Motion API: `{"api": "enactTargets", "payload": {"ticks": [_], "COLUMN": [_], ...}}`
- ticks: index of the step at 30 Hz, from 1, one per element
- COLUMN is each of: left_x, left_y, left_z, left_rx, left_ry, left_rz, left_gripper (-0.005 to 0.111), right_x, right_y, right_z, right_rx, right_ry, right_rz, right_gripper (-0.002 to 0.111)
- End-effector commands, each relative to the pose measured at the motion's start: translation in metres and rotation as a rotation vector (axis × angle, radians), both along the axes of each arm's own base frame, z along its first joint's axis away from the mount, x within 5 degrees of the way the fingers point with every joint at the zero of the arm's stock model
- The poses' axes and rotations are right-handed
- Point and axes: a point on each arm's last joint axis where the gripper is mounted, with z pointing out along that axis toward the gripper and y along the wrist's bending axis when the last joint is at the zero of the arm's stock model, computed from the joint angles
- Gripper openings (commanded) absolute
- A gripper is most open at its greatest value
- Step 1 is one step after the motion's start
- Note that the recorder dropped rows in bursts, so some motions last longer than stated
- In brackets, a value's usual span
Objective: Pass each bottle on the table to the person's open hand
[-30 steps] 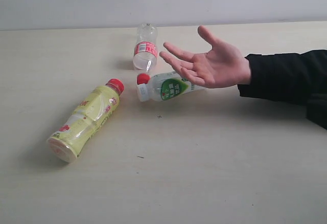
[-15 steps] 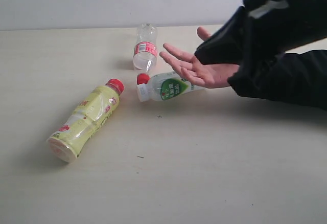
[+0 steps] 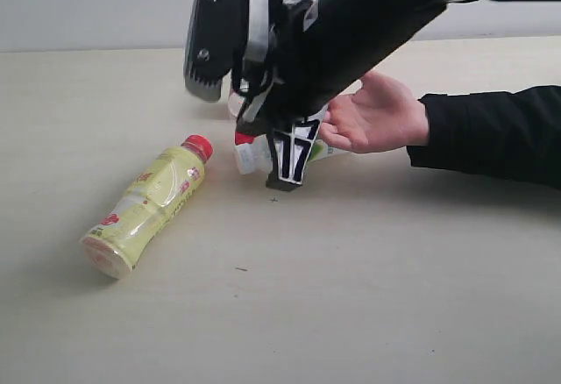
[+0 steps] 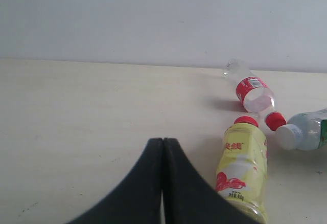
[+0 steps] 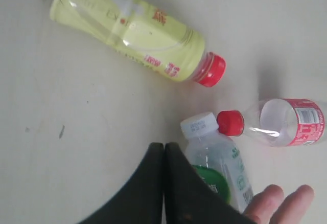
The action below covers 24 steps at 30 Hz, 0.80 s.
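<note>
The yellow bottle (image 3: 149,204), red-capped, lies on its side on the counter (image 3: 394,296), at 8 o'clock from the white-capped green-white-labelled bottle (image 5: 214,152). The small clear bottle (image 5: 286,122), with red label and cap, lies just beside that one. The right hand (image 3: 285,182), pinched closed and empty, is high above the cap end of the green-white-labelled bottle. The left hand (image 4: 163,141) is closed too. The person's open hand (image 3: 372,117) is at 3 o'clock.

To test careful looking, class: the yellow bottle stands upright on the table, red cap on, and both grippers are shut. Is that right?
Not quite. The yellow bottle lies on its side on the table, as the exterior view shows. Its red cap is on, and the left gripper and right gripper are both shut.
</note>
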Motion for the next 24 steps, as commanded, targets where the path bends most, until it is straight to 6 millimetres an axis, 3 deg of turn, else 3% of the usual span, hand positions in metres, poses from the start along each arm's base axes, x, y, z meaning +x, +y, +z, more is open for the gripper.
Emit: {"api": "enactTargets", "payload": {"ticks": [1, 8, 14, 24], "left_x": [0.000, 0.000, 0.000, 0.000], "left_y": [0.000, 0.000, 0.000, 0.000], "left_z": [0.000, 0.000, 0.000, 0.000], "left_rx": [-0.008, -0.008, -0.008, -0.008], "left_ry": [-0.013, -0.013, -0.013, -0.013], "left_rz": [0.001, 0.001, 0.001, 0.001], "left_gripper": [0.000, 0.000, 0.000, 0.000], "right_x": [0.005, 0.012, 0.021, 0.030], "right_y": [0.016, 0.035, 0.046, 0.054], "right_z": [-0.021, -0.050, -0.064, -0.093], "right_rx": [-0.163, -0.337, -0.369, -0.416], "right_ry": [-0.097, -0.237, -0.278, -0.314], "right_rz": [0.039, 0.046, 0.067, 0.104], "right_gripper": [0.003, 0.035, 0.063, 0.071]}}
